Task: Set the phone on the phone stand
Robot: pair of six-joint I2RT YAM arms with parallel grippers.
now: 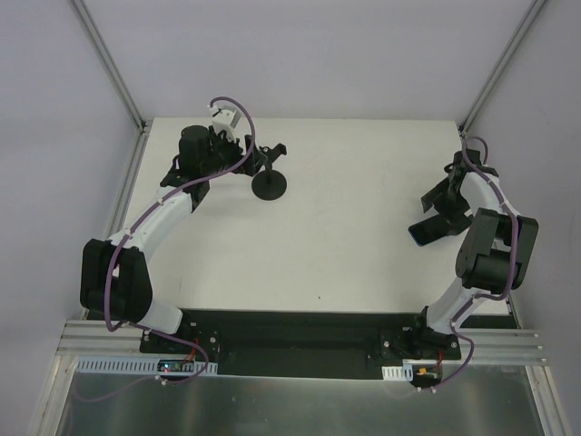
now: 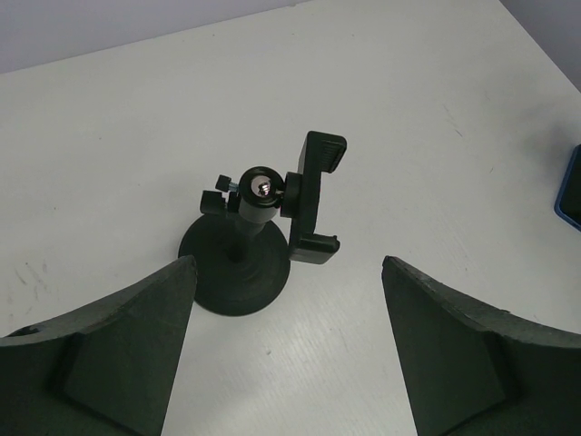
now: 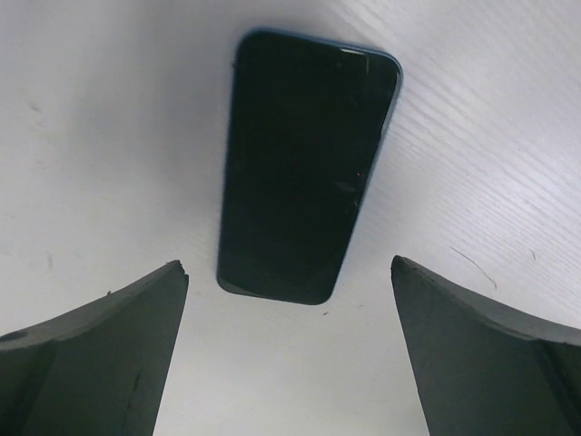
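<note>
The phone, a flat black slab with a bluish rim, lies face up on the white table. Its near end sits just ahead of my right gripper, in line with the gap, and the gripper is open and empty. From above the phone lies at the right, under that gripper. The phone stand stands upright on its disc base, its cradle turned to the right. My left gripper is open and empty, just short of the base. From above the stand is at the back left, next to the left gripper.
The table's right edge runs close to the phone, and its left edge lies behind the left arm. Aluminium frame posts rise at the back corners. The phone's blue corner shows at the right edge of the left wrist view.
</note>
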